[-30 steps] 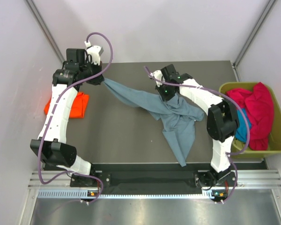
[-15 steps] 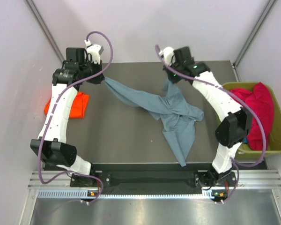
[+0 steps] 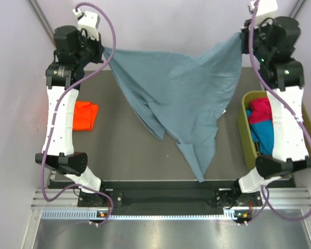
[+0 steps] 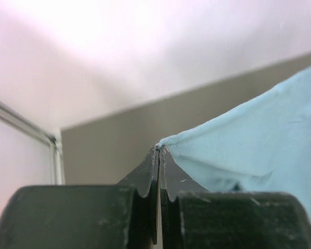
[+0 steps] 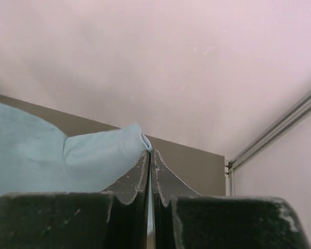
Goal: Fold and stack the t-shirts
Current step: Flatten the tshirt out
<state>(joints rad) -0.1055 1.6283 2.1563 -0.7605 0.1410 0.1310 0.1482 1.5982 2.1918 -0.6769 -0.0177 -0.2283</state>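
Since a second ago both arms have lifted and spread apart. Left end effector (image 3: 100, 50) pinched shut on one corner of the grey-blue t-shirt (image 3: 181, 98), right end effector (image 3: 242, 39) pinched shut on the opposite corner. Cloth, bunched before, now hangs open between them, its tail seemingly reaching the tabletop (image 3: 119, 150) below. Judgement: shirt opened for laying flat, folding not yet begun. Orange-red t-shirt (image 3: 85, 115) lies well below the left end effector

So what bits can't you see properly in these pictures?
Top view: the table under the grey-blue t-shirt, hidden by the cloth.
Top view: the bin, partly behind the right arm; crimson-pink t-shirt and teal t-shirt only peek out.
Wrist views: left gripper and right gripper pinch one corner each; the rest is cut off.
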